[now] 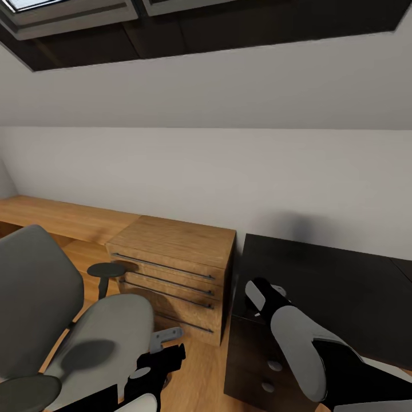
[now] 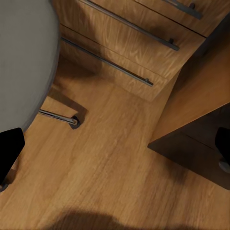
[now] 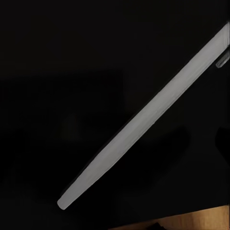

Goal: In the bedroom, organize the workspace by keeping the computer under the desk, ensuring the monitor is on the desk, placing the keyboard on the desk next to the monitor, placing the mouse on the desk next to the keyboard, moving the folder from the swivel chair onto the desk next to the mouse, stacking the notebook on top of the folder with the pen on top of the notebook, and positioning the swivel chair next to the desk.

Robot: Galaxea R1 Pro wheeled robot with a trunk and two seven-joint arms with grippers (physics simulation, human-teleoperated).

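The grey swivel chair (image 1: 109, 337) with black armrests stands at the lower left, and its seat (image 2: 24, 62) also shows in the left wrist view. My left gripper (image 1: 166, 352) hangs open beside the seat's front edge, over the floor, with nothing between its fingers (image 2: 9, 153). The black desk (image 1: 343, 292) fills the right side, its top bare where I can see it. My right gripper (image 1: 260, 292) hovers over the desk's near left corner. In the right wrist view a slim white pen (image 3: 143, 117) runs diagonally, close up, against the black desk top (image 3: 57, 72). The fingers are lost in the black.
A light wooden drawer chest (image 1: 177, 269) sits between the chair and the desk, against the wall. A low wooden ledge (image 1: 57, 217) runs along the wall at left. The desk's drawer unit (image 1: 257, 360) has round silver knobs. Wood plank floor (image 2: 115, 158) lies between chair and chest.
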